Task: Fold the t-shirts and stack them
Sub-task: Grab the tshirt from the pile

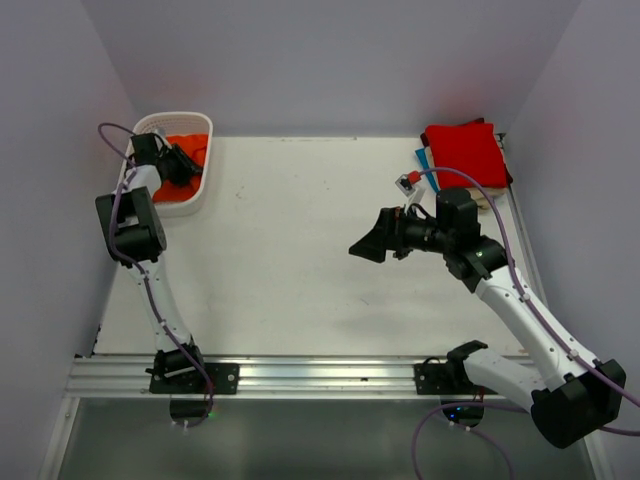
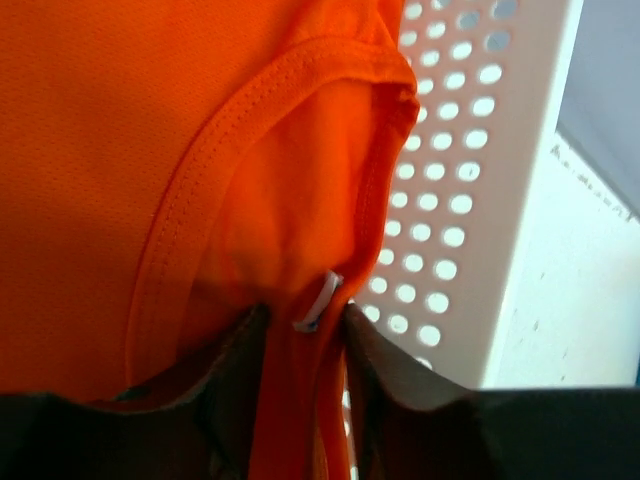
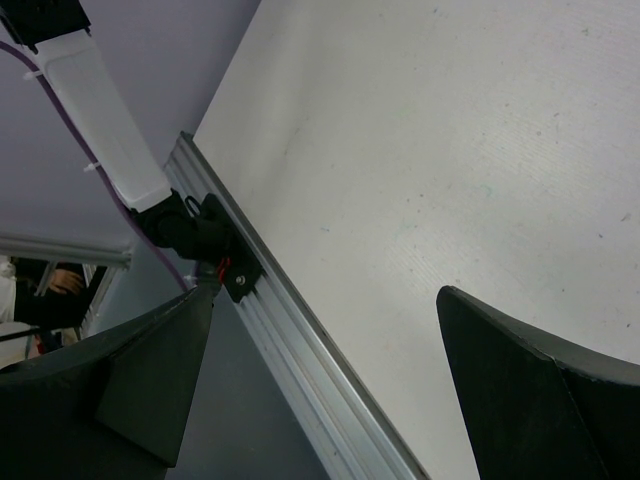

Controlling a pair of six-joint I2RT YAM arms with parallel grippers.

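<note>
A bright orange t-shirt (image 1: 192, 148) lies crumpled in the white mesh basket (image 1: 200, 196) at the table's far left. My left gripper (image 1: 178, 165) reaches into the basket. In the left wrist view the orange t-shirt (image 2: 150, 150) fills the left part of the frame, and a fold of it near the collar seam, with a small white tag, lies between the closing fingers of my left gripper (image 2: 305, 340). A red folded t-shirt (image 1: 465, 150) tops a stack at the far right, with a blue one (image 1: 424, 160) and a beige one (image 1: 487, 198) showing under it. My right gripper (image 1: 368, 245) hovers open over the middle of the table, holding nothing.
The basket's perforated wall (image 2: 470, 200) stands just right of the left fingers. An aluminium rail (image 1: 320, 375) runs along the table's near edge and shows between the right fingers (image 3: 290, 330). Pale walls enclose the table on three sides.
</note>
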